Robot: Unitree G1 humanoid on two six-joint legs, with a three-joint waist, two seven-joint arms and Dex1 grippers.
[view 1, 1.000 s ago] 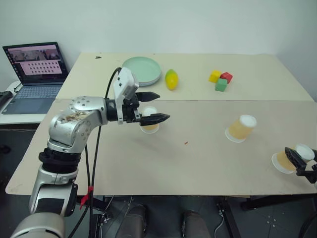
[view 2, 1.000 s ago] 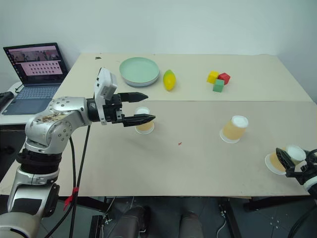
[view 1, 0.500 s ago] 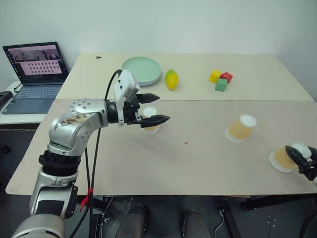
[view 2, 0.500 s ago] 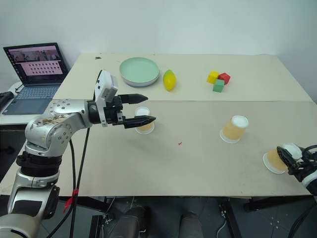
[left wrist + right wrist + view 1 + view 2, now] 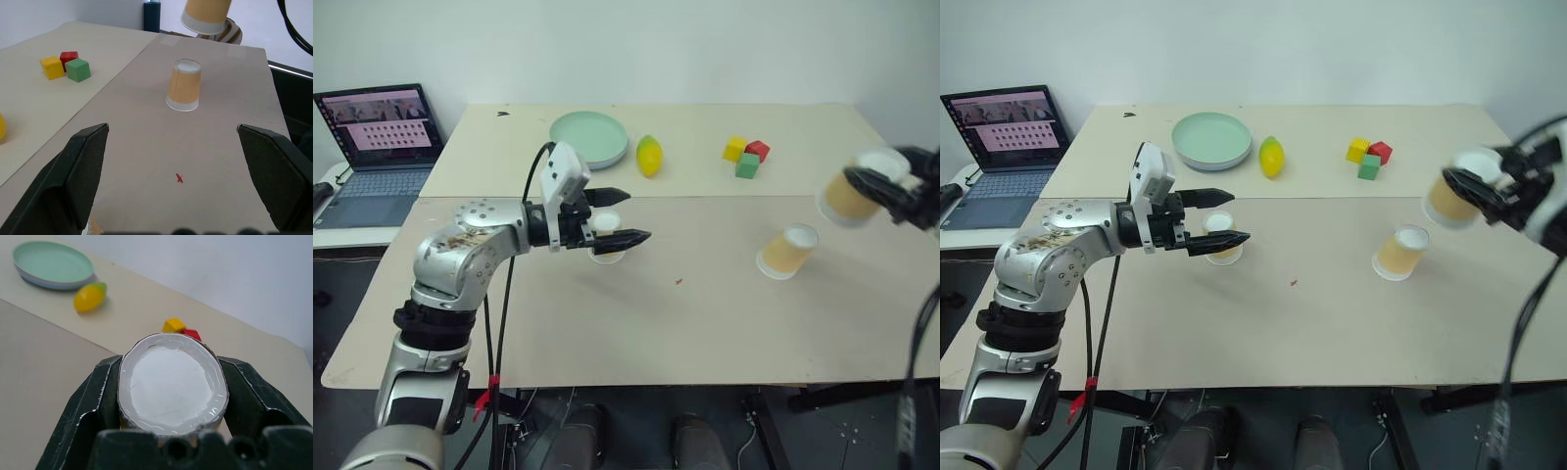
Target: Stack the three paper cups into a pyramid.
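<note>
Right pincer [image 5: 879, 186] grips cup [image 5: 847, 197] aloft near table's [image 5: 705, 323] right edge; left pincer [image 5: 619, 215] wide apart.

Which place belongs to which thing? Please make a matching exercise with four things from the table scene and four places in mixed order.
Things:
1. lemon
2. cup held by the right gripper
3. laptop
4. red cube

Places:
A. lifted above the table's right side
B. on a side table at the far left
C. beside the green plate
D. touching the yellow cube and green cube

Pairs: 1-C, 2-A, 3-B, 4-D
</note>
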